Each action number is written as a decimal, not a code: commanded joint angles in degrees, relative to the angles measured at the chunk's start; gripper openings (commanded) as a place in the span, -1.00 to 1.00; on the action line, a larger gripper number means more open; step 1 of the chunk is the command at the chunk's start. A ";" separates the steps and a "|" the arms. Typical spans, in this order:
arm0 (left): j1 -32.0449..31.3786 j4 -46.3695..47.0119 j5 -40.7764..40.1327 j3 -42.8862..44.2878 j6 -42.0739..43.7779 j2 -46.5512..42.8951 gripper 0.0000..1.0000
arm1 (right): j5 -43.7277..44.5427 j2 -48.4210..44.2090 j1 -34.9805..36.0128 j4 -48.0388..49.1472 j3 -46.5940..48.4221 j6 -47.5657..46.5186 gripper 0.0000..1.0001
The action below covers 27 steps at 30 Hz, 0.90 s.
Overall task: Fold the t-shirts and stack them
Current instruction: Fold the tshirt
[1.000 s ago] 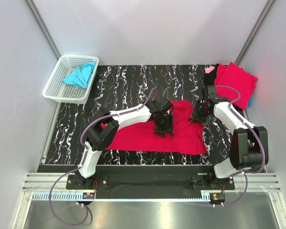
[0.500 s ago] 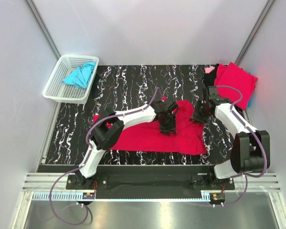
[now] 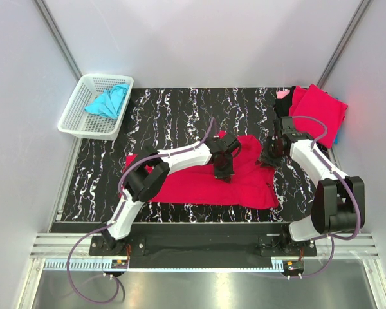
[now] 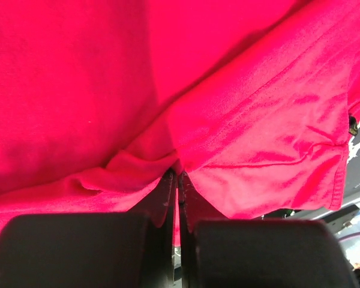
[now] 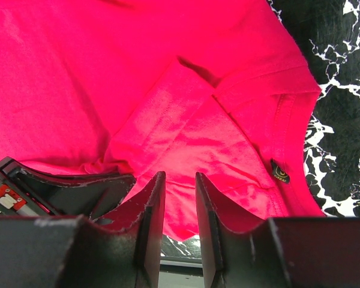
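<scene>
A crimson t-shirt [image 3: 193,183] lies spread on the black marbled table [image 3: 180,109]. My left gripper [image 3: 222,171] is down on the middle of it. The left wrist view shows that gripper [image 4: 177,174] shut, pinching a raised fold of the red cloth [image 4: 138,171]. My right gripper [image 3: 268,158] sits at the shirt's right edge. In the right wrist view its jaws [image 5: 180,175] stand a little apart, with the red shirt [image 5: 186,198] seen below through the gap. A folded red t-shirt [image 3: 318,111] rests at the back right. A turquoise t-shirt [image 3: 108,101] is bunched in the basket.
The white lattice basket [image 3: 67,119] stands off the table's back left corner. Grey walls close in both sides and the back. A bit of pink cloth [image 3: 283,94] shows beside the folded red shirt. The left gripper's black body [image 5: 60,189] shows in the right wrist view.
The left gripper's jaws, wide apart a second ago, have closed on a fold of the red shirt after shifting slightly right. The right arm has hardly moved.
</scene>
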 commanded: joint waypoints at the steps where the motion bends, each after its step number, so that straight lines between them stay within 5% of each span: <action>1: 0.08 -1.70 -4.14 1.81 0.76 -3.11 -1.00 | 1.04 -0.42 0.27 -0.27 -0.51 -0.82 -0.33; 27: 8.17 -5.05 -8.19 12.45 6.74 -1.35 -1.00 | -3.97 6.60 0.27 2.37 -1.04 -3.55 -0.36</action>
